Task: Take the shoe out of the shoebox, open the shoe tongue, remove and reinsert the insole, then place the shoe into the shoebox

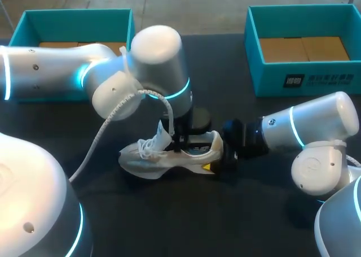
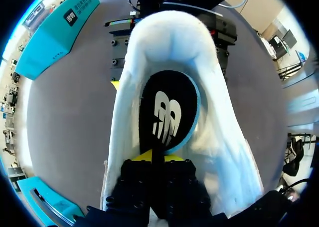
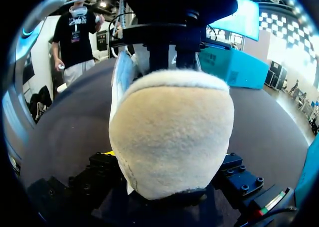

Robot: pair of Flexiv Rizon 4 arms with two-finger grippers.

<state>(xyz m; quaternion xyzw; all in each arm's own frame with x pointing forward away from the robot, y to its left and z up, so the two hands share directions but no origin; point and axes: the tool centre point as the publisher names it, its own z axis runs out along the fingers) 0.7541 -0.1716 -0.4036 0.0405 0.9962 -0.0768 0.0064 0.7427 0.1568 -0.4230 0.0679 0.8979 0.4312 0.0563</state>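
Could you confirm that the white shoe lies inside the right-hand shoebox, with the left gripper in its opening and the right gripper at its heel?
Not quite: the head view shows the shoe on the black table, not in the right-hand shoebox. The left gripper is in its opening and the right gripper at its heel.

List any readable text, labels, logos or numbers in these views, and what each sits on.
Black label on the right shoebox front wall: white characters, too small to read.
Box label on a teal shoebox in the left wrist view: blurred, unreadable.
Insole inside the white shoe: a white stylised logo, no plain words or numbers.
Nothing else legible, so no text to quote.
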